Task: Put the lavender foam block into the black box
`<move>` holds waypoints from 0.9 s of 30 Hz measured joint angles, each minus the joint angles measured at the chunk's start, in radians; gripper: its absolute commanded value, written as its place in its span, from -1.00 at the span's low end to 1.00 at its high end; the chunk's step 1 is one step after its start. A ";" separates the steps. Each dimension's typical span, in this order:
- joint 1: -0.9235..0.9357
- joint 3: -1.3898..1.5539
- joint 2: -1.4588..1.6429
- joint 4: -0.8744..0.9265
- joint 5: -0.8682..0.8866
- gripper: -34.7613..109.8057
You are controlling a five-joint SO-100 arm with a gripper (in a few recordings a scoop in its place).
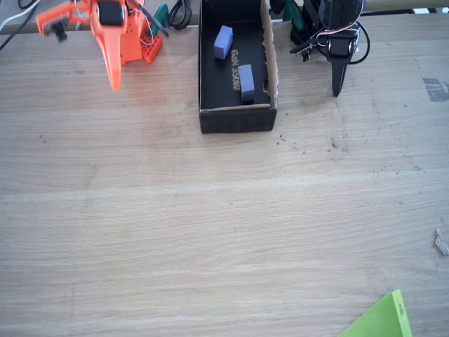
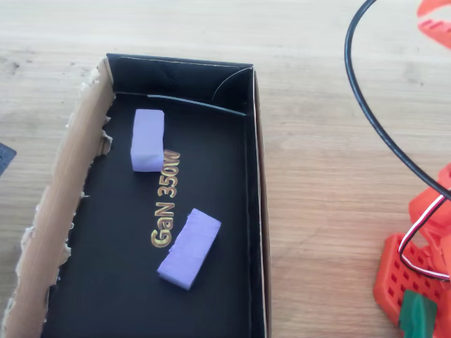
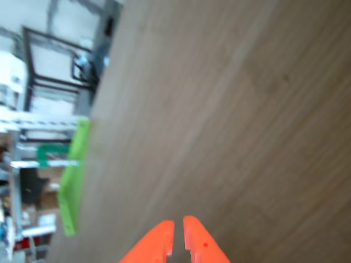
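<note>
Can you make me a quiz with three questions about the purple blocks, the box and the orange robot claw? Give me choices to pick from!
1. Where are the two lavender blocks?
A. on the bare table
B. inside the black box
C. in the claw

2. What colour is the lettering on the box floor?
A. gold
B. white
C. green

3. How is the orange gripper?
A. squeezing a block
B. wide open
C. shut with nothing in it

Answers:
1 B: in the overhead view the lavender foam block and the other lavender block both lie on the floor of the black box.
2 A: the lettering between the blocks shows gold.
3 C: in the wrist view the gripper has its fingertips almost together over the wooden table, nothing between them.
</note>
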 measured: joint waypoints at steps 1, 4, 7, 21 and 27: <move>0.005 0.005 -0.002 0.000 -0.006 -0.52; 0.028 0.074 -0.009 -0.011 -0.025 -0.52; 0.078 0.189 -0.006 -0.060 -0.009 -0.52; 0.097 0.236 -0.009 0.149 -0.193 -0.52; 0.110 0.236 -0.009 0.179 -0.195 -0.52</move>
